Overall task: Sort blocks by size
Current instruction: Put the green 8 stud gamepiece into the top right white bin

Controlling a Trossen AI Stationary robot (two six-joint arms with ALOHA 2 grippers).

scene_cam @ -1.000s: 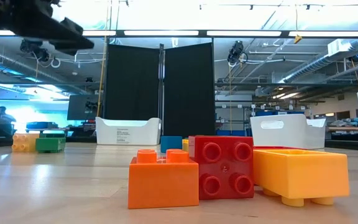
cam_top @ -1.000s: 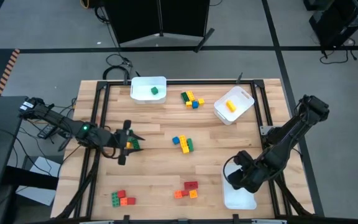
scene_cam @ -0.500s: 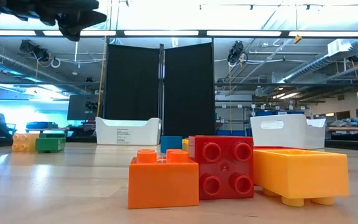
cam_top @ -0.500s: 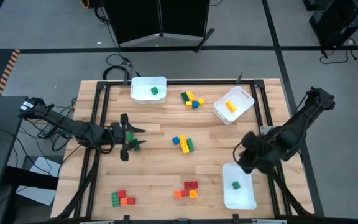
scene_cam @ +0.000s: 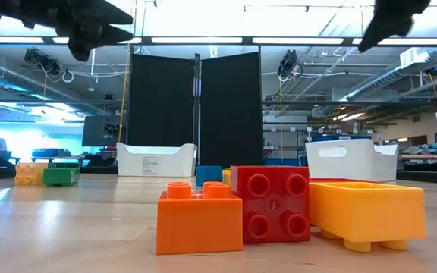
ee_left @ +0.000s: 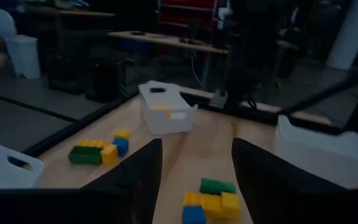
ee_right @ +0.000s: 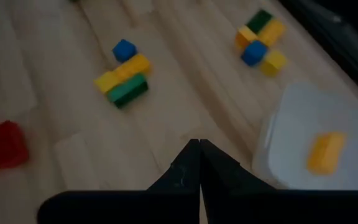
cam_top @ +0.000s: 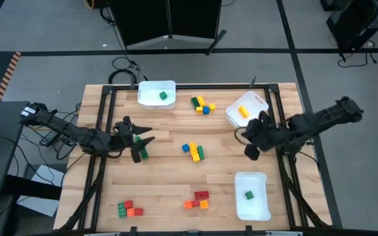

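The wooden table (cam_top: 169, 177) keeps its widest bare stretch along the near-left and through the middle strip between the two arms. The blocks lie in scattered clusters: a blue, yellow and green group (cam_top: 192, 151) at the centre, a yellow-green-blue group (cam_top: 203, 104) near the far edge, a red and orange group (cam_top: 198, 199) near the front edge, and a green, red and orange group (cam_top: 128, 208) at the front left.

Three white bins hold the margins. The far-left bin (cam_top: 157, 94) carries a green block (cam_top: 163, 96), the far-right bin (cam_top: 247, 109) a yellow block (cam_top: 243, 111), and the near-right bin (cam_top: 252, 195) a small green block (cam_top: 248, 195) by the front edge.

The left gripper (cam_top: 138, 143) hovers over the left-middle of the table with its fingers apart; a green block (cam_top: 142, 152) shows at their base, though from overhead I cannot tell whether it is held or lies beneath. The left wrist view shows the gap between the fingers (ee_left: 135, 180) with nothing in it.

The right gripper (cam_top: 251, 145) hangs between the far-right bin and the near-right bin, fingers pressed together on nothing, which the right wrist view confirms: its fingertips (ee_right: 185, 165) meet in a point above bare wood.

The low view alone shows the front cluster close up: an orange brick (scene_cam: 199, 216), a red brick (scene_cam: 270, 203) and an overturned orange-yellow brick (scene_cam: 366, 212) touching in a row.
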